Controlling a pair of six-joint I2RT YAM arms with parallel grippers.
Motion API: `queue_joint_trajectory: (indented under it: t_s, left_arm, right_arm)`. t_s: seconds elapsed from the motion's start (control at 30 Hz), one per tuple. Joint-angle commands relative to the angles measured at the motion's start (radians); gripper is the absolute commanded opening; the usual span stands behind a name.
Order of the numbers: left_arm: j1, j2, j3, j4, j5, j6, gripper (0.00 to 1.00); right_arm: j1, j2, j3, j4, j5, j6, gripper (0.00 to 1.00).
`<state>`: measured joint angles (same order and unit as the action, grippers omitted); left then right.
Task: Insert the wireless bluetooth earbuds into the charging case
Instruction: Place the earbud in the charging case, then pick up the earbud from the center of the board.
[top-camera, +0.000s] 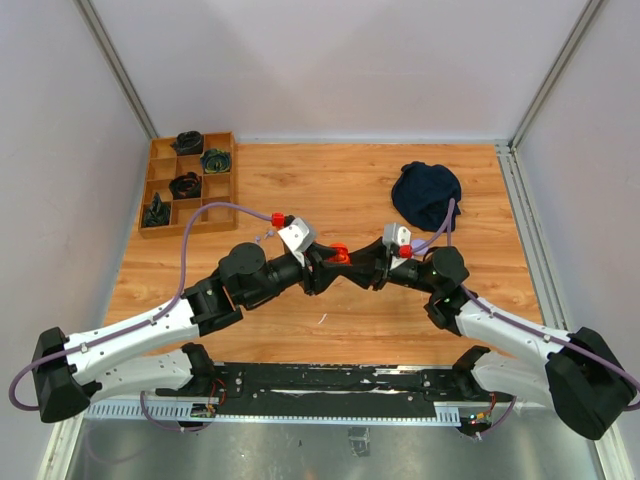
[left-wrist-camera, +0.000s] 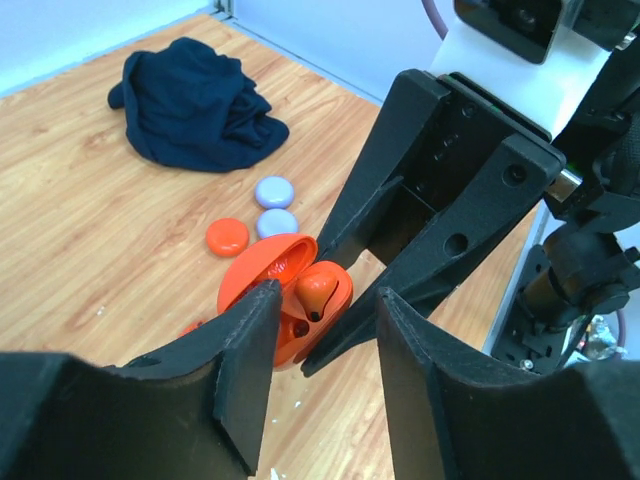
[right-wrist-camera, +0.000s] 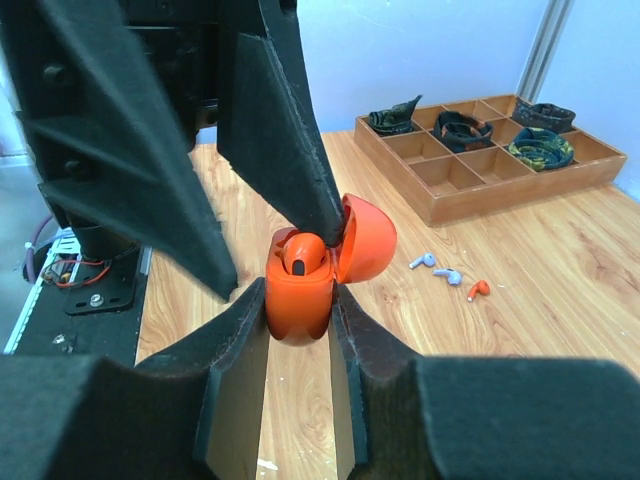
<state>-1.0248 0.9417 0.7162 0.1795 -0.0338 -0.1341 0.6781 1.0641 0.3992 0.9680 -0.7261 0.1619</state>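
Earbud: orange-red plastic earbud (right-wrist-camera: 303, 255) stands upright, stem down, inside open orange-red clamshell charging case (right-wrist-camera: 300, 295).
Right gripper (right-wrist-camera: 298, 315): pinches case's base.
Left gripper (left-wrist-camera: 328, 300): jaws parted, straddling earbud.

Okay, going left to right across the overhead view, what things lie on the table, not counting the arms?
In order: wooden compartment tray → orange charging case → dark blue cloth.

Case (top-camera: 338, 254) over bench (top-camera: 350, 190) centre, one earbud (right-wrist-camera: 303, 253) in it. Tray (top-camera: 216, 190) far left, cloth (top-camera: 425, 195) far right. Three loose earbuds (right-wrist-camera: 447, 275) between case and tray.
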Motion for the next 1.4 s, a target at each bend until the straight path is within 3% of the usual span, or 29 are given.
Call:
queue_joint_trajectory:
  t_s: [0.0, 0.37, 0.63, 1.07, 1.37]
  left_arm:
    - [-0.009, -0.002, 0.038, -0.027, -0.018, 0.003, 0.54]
    - [-0.009, -0.051, 0.124, -0.129, -0.08, -0.032, 0.65]
    - [0.013, -0.036, 0.163, -0.202, -0.288, -0.096, 0.78]
    - [0.385, 0.235, 0.218, -0.345, -0.197, -0.314, 0.8]
    - [0.511, 0.536, 0.367, -0.431, -0.193, -0.318, 0.79]
  right_arm:
    - [-0.019, -0.007, 0.05, 0.06, -0.018, 0.002, 0.06]
    - [-0.092, -0.02, 0.114, -0.085, -0.181, -0.047, 0.05]
    - [-0.112, -0.079, 0.13, -0.274, -0.115, -0.141, 0.04]
    - [-0.115, -0.111, 0.079, -0.336, -0.013, -0.109, 0.04]
    - [-0.113, -0.098, 0.039, -0.322, -0.002, -0.091, 0.05]
